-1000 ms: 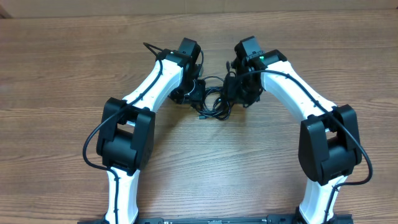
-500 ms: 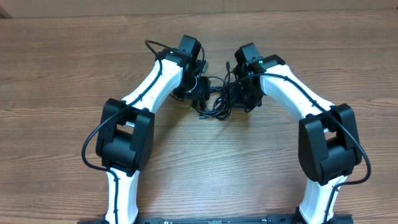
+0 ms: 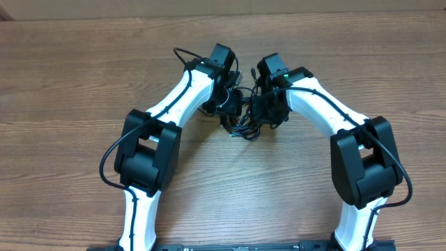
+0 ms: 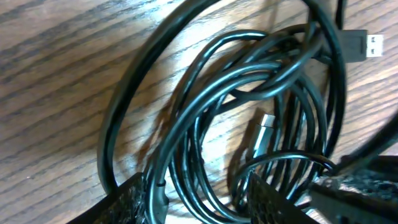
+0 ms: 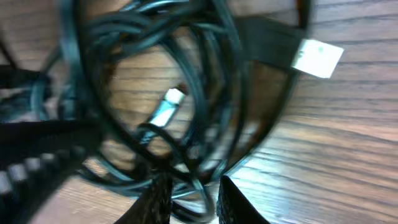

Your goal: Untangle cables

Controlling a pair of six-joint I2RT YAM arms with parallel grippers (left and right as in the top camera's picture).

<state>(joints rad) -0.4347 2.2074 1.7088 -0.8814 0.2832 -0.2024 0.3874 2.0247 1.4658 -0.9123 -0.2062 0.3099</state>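
Note:
The cables [image 3: 244, 124] lie as one black tangled coil on the wooden table [image 3: 77, 84] between the two arms. My left gripper [image 3: 231, 104] is at the coil's left side. In the left wrist view it [image 4: 199, 202] stands open, with several loose strands [image 4: 249, 81] running through the wide gap. My right gripper [image 3: 267, 109] is at the coil's right side. In the blurred right wrist view its narrow jaws [image 5: 194, 202] hold a few strands [image 5: 186, 81]. A flat USB plug [image 4: 364, 45] [image 5: 318, 57] sticks out of the coil, and a small silver plug [image 4: 264, 130] [image 5: 166, 109] lies inside it.
Each arm's own thicker black wire loops beside it, the left one [image 3: 182, 54] arching up behind the left wrist. A pale wall edge [image 3: 104, 8] runs along the far side of the table. A black rail [image 3: 230, 246] lies along the near edge.
My left arm has shifted right and closer to the right one, and the coil has bunched up and slid slightly toward me. The right jaws have narrowed onto strands; the left jaws have widened.

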